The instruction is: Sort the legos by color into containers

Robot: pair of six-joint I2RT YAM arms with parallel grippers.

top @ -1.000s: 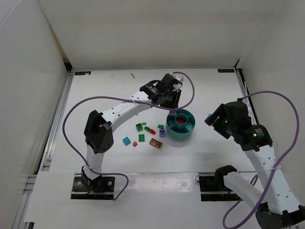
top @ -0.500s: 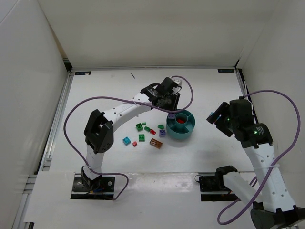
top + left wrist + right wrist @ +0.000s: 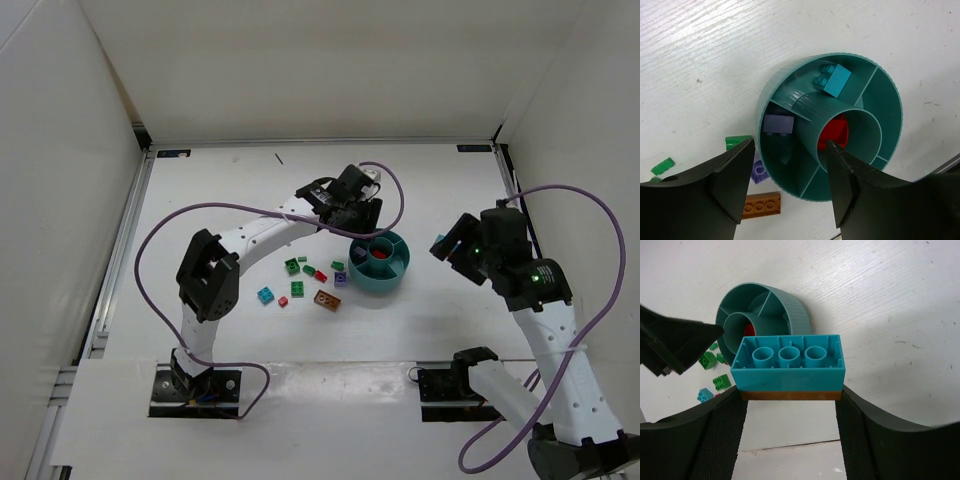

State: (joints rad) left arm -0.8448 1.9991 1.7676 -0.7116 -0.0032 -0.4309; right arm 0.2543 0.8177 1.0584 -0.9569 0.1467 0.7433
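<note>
Since a second ago the left arm has drawn its wrist a little nearer over the bowl's far-left rim, and the right arm has shifted its pose slightly, its cable loop pulled in. The bowl and the loose bricks (image 3: pixel 297 288) on the table (image 3: pixel 700 50) lie where they lay before.

The left gripper (image 3: pixel 790 147) hangs over the bowl (image 3: pixel 771 87) with its jaws apart and nothing between them. Straight below the gap is the bowl's near half. A purple brick (image 3: pixel 778 123) lies in the wedge just beyond the left fingertip. A red brick (image 3: pixel 838 134) sits in the centre cup, right at the tip of the right finger. A small blue brick (image 3: pixel 836 81) lies tilted in a wedge farther out, well past both tips. Outside the bowl, a green brick (image 3: pixel 737 141) shows just beyond the left finger. A second purple brick (image 3: pixel 759 171) and a brown brick (image 3: pixel 761 206) show in the gap between the jaws, beside the bowl's wall.

The right gripper (image 3: pixel 790 390) is off to the right of the bowl, jaws clamped on a long blue brick (image 3: pixel 790 364). It lies crosswise between the fingers, hollow underside showing, with a brown piece (image 3: pixel 790 395) stuck against it. The bowl lies beyond these jaws and to their left, apart from them.
</note>
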